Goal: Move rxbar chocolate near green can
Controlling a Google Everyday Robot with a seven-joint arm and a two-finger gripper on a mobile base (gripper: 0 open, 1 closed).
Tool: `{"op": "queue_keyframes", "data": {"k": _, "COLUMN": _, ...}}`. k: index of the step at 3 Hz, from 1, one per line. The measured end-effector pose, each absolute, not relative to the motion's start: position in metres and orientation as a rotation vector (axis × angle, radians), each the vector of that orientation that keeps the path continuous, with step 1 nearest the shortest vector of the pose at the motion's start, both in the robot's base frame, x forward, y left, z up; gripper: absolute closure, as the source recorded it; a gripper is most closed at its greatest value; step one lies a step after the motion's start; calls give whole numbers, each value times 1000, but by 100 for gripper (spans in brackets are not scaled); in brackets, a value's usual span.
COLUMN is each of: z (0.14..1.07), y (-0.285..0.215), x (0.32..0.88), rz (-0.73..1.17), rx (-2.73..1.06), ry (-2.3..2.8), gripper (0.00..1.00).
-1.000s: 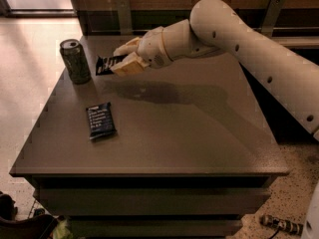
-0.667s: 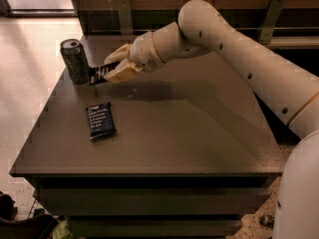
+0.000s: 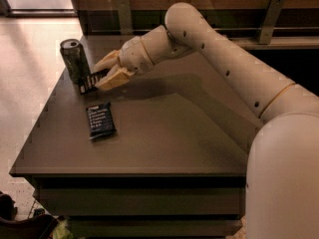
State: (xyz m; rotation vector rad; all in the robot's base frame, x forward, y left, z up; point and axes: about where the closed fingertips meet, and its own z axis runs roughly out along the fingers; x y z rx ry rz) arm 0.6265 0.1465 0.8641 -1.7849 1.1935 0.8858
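Note:
The green can (image 3: 75,59) stands upright at the table's far left corner. My gripper (image 3: 98,77) is just to its right, low over the table, starting to open around the rxbar chocolate (image 3: 87,82), a slim black wrapper with white lettering. The bar sticks out to the left of the fingers (image 3: 113,78). Its free end is down at the table surface right beside the can's base. I cannot tell whether the bar touches the can.
A wider dark blue bar wrapper (image 3: 101,120) lies flat on the table (image 3: 164,133), nearer the front left and below the gripper. My arm stretches in from the right across the table's back. A wooden wall with metal brackets (image 3: 269,18) runs behind the table.
My gripper has moved left and down with the rxbar chocolate, bringing it from above the table to right beside the green can's base. The blue bar and the can have not moved.

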Motion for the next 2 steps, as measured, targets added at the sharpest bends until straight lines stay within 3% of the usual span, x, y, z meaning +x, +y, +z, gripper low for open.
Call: {"op": "queue_keyframes", "data": {"k": 2, "z": 863, "y": 152, "x": 624, "rz": 902, "rx": -1795, "ry": 1182, "gripper": 41}}
